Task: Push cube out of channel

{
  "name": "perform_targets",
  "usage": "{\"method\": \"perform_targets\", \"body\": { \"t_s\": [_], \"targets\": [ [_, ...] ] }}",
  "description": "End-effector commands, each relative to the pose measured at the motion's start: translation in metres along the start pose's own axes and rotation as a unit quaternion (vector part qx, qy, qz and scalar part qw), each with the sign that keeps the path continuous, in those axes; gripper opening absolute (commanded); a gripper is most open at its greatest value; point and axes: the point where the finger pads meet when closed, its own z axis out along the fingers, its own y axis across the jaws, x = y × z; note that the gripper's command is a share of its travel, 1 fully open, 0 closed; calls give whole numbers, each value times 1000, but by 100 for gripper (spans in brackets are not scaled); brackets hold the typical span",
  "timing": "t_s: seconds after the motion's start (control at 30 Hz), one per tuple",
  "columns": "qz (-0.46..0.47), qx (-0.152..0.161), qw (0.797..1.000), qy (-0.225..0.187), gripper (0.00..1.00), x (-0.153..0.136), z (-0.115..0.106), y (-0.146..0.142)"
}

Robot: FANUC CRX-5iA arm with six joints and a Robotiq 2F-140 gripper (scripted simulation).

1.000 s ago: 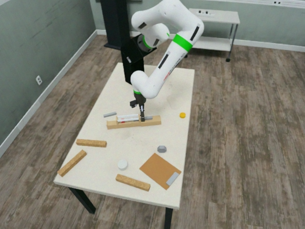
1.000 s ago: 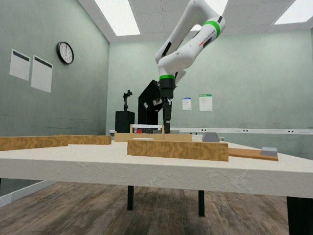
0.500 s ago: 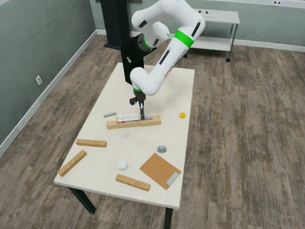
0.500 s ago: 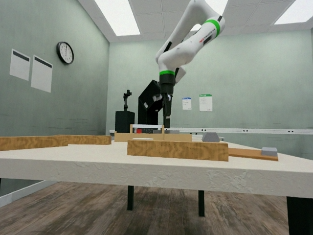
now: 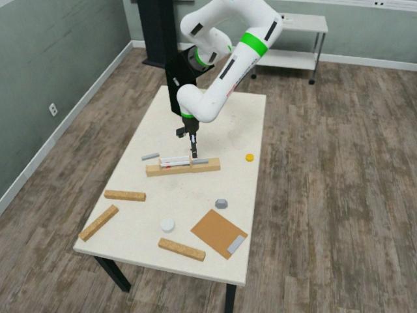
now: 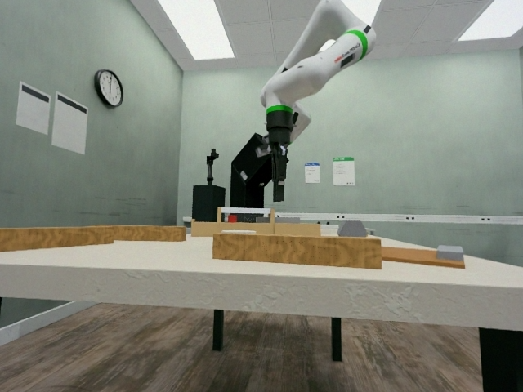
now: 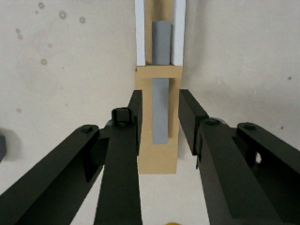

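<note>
red cube (image 5: 167, 165) (image 6: 232, 218) may jam inside channel (image 5: 183, 169) (image 6: 249, 229) (image 7: 157, 159), if grey bar (image 5: 200, 162) (image 6: 291, 220) (image 7: 160, 110) is pushed crookedly; gripper (image 5: 194, 156) (image 6: 279, 199) (image 7: 160, 103) has fingers apart, above it.

Vertical retraction of the black two-finger gripper (image 5: 194, 155) (image 6: 278, 198) (image 7: 160, 98).
Over the last second, the gripper has risen from beside the roofed section of the pale wooden channel (image 5: 182, 170) (image 6: 249, 229) (image 7: 157, 161); its fingertips, formerly level with the roof in the exterior view, now stand above it. The white, green-banded arm (image 5: 210, 101) (image 6: 295, 86) has lifted accordingly; any slight sideways shift cannot be confirmed from these views.
</note>
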Motion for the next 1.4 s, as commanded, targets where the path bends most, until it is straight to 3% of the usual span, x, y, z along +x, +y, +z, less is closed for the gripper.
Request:
{"method": "perform_targets", "body": {
  "t_s": [0.0, 0.83, 0.9, 1.0, 1.13, 1.27, 1.33, 1.37],
  "targets": [
    [0, 0, 1000, 0, 30, 0, -1, 0],
    [-2, 0, 1000, 1, 30, 4, 0, 0],
    [-10, -3, 1000, 4, 30, 26, 1, 4],
    [-36, -10, 999, 8, 30, 87, 3, 21],
    [-77, -9, 997, 5, 30, 133, 0, 47],
    [-99, 0, 995, 1, 30, 177, -2, 77],
    [-99, 0, 995, 1, 30, 177, -2, 77],
    [-100, 0, 995, 1, 30, 210, -3, 96]
  ]
}}
